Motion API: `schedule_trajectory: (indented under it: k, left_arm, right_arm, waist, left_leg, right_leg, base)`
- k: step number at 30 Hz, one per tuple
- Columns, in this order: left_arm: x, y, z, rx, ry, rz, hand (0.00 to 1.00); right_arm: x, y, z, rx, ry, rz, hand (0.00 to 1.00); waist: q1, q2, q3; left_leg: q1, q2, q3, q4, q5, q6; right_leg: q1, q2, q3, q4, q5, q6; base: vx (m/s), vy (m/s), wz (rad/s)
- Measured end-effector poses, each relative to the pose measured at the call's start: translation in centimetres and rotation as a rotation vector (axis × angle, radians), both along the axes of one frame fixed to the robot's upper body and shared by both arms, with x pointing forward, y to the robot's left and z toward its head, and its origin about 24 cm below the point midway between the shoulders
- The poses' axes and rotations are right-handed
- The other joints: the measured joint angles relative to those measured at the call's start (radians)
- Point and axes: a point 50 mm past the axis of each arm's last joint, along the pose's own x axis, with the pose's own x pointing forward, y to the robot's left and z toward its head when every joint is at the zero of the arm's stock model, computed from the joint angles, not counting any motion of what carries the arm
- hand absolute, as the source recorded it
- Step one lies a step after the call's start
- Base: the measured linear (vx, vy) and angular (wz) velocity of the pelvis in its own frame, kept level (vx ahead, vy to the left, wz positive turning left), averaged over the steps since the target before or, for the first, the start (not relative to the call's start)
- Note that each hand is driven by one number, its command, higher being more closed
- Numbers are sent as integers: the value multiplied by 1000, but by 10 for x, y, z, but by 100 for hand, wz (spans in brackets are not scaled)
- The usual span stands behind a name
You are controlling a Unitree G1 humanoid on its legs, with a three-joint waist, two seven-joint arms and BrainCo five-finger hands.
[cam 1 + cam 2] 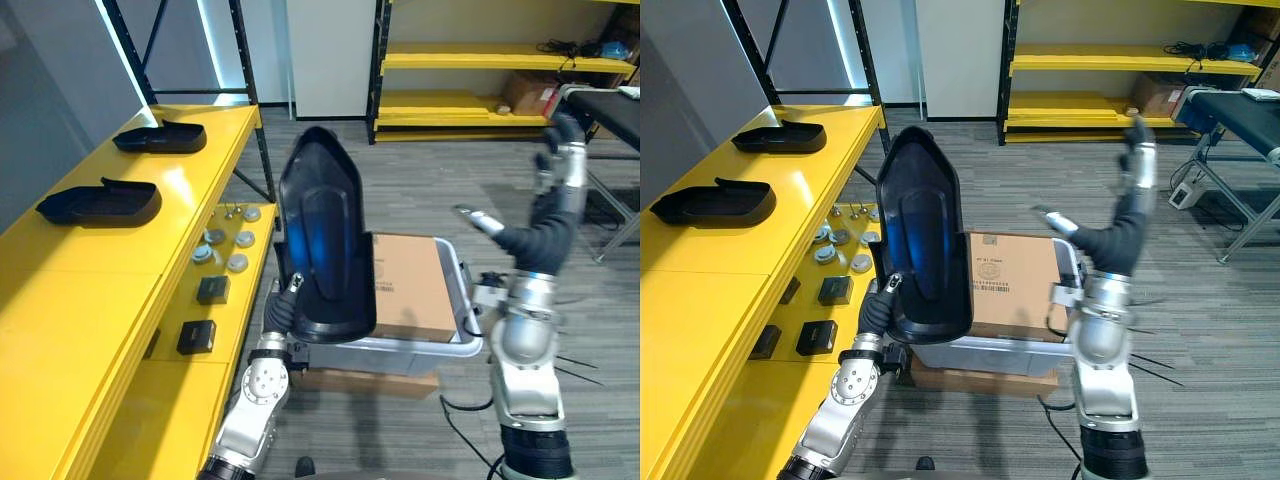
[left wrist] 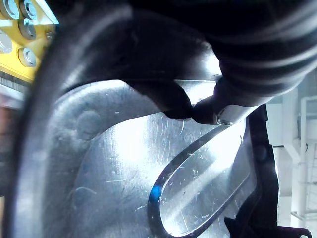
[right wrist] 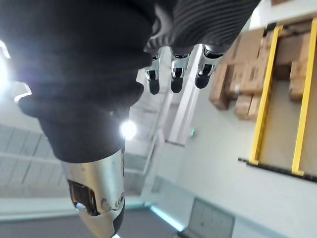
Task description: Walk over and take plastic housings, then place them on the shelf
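**Left:** a long yellow metal shelf [image 1: 100,275] ran along the robot's left side. On its top tier lay the far black plastic housing [image 1: 160,137], near the far corner, and the near black plastic housing [image 1: 100,203], at the outer edge. The tier's near end was bare.

**Centre:** the held glossy black plastic housing [image 1: 320,235] stood with its long axis upright, just off the shelf's front edge. The left hand [image 1: 290,298] had its fingers curled on the lower rim. The bare tier lay to this hand's left, so placing would likely need a leftward carry and a tip to level.

**Right:** the right hand [image 1: 552,215] was raised with straight fingers [image 3: 173,74], empty and well apart from the shelf.
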Motion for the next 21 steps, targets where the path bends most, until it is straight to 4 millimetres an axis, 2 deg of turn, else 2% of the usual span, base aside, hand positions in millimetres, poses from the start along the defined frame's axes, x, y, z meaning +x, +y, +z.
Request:
schedule_trajectory:
  k: [1,3,4,6,8,9,10,11,13,15,18,21]
  left_arm:
    - [-1,2,1,-2,-4,10,100]
    - [-4,7,5,-11,-23,38,100]
    - [-7,11,9,-19,-40,61,100]
    - [-9,14,12,-26,-52,80,100]
    - [-15,22,16,-37,-73,122,100]
    - [-16,22,16,-42,-77,130,100]
    - [-18,24,16,-54,-82,139,100]
    - [-18,24,16,-61,-83,139,100]
    - [-18,25,16,-68,-85,142,100]
    - [-18,26,17,-78,-88,147,100]
    - [-18,25,21,-80,-108,142,100]
    - [-12,20,30,-94,-152,114,100]
  right_arm:
    - [-4,-8,-11,23,44,-37,0]
    - [-19,-34,-57,142,241,-146,0]
    - [-33,-46,-94,252,383,-209,0]
    - [-47,-51,-123,347,485,-253,0]
    - [-77,-51,-174,535,654,-322,0]
    - [-84,-50,-185,578,693,-337,0]
    - [-105,-43,-214,687,798,-359,0]
    - [-118,-37,-231,746,873,-359,0]
    - [-140,-22,-257,851,1004,-349,0]
    - [-159,-7,-277,941,1121,-338,0]
    - [-172,10,-291,999,1223,-289,0]
    - [-173,20,-298,1021,1290,-238,0]
  waist:
    - [-1,0,0]
    - [-2,0,0]
    - [-3,1,1]
    - [-3,2,1]
    - [-3,8,-1]
    - [-3,10,0]
    - [-1,12,2]
    - [-1,13,2]
    - [1,11,8]
    - [1,20,14]
    - [0,29,37]
    - [1,14,74]
  left_leg:
    - [0,0,1,0,0,0]
    - [-1,0,4,0,-1,0]
    - [-1,1,7,0,-4,-4]
    - [-1,3,10,0,-7,-8]
    - [-8,5,20,0,-12,-11]
    - [-8,5,20,0,-12,-11]
    - [-9,6,21,0,-18,-12]
    - [-9,7,23,0,-19,-12]
    - [-11,8,24,0,-19,-12]
    - [-18,8,24,0,-19,-12]
    - [-39,3,-1,1,-18,-12]
    - [-101,-27,-78,47,-13,-14]
  right_leg:
    - [0,0,1,0,0,0]
    - [-2,0,3,-1,0,0]
    - [-4,1,7,-3,-1,0]
    - [-7,1,11,-4,-2,0]
    - [-17,2,18,-3,-8,-1]
    - [-18,2,18,-4,-8,0]
    - [-18,3,19,-5,-8,0]
    - [-18,3,19,-4,-6,1]
    - [-18,3,19,-2,-4,4]
    - [-19,2,17,3,-5,4]
    - [-49,-6,-13,70,-40,4]
    - [-93,-42,-101,189,-110,6]
  base:
    - [0,0,0]
    - [3,1,-5]
    - [0,0,-7]
    - [0,0,-9]
    - [-1,0,-12]
    - [3,1,-5]
    - [0,0,0]
    - [0,0,0]
    - [0,0,0]
    - [11,0,2]
    - [-20,-9,20]
    - [9,-7,90]
